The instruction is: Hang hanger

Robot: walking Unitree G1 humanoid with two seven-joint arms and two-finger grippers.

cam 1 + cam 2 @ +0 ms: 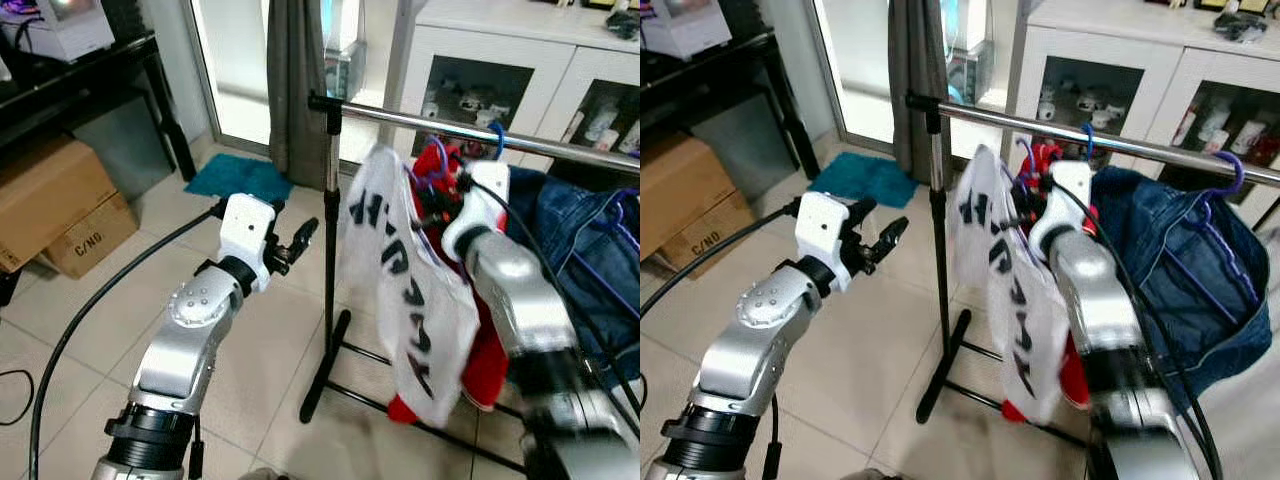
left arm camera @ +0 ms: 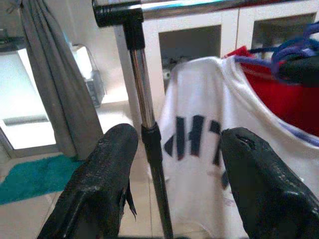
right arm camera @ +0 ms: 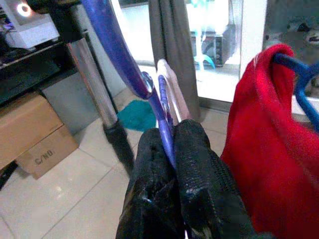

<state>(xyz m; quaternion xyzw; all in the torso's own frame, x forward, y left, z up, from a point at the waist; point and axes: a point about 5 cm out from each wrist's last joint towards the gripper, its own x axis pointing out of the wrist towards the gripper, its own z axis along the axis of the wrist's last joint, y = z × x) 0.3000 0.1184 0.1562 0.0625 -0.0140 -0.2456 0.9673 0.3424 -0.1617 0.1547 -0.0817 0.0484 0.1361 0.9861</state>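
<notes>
My right gripper (image 3: 172,134) is shut on the neck of a purple hanger (image 3: 162,107). This hanger carries a white T-shirt (image 1: 410,290) with black letters. I hold it up by the chrome rail (image 1: 450,125) of a clothes rack, its hook (image 1: 432,160) just below the rail. Behind the shirt a red garment (image 1: 440,160) hangs on a blue hanger (image 1: 497,135). My left gripper (image 1: 300,240) is open and holds nothing, raised to the left of the rack's black post (image 1: 330,230). That post (image 2: 147,114) stands between its fingers (image 2: 99,184) in the left wrist view.
A denim jacket (image 1: 580,250) hangs further right on the rail. The rack's black foot (image 1: 325,375) rests on the tiled floor. Cardboard boxes (image 1: 60,200) and a black table (image 1: 90,70) stand at left. A teal mat (image 1: 240,178), a grey curtain (image 1: 295,80) and a white cabinet (image 1: 520,70) lie behind.
</notes>
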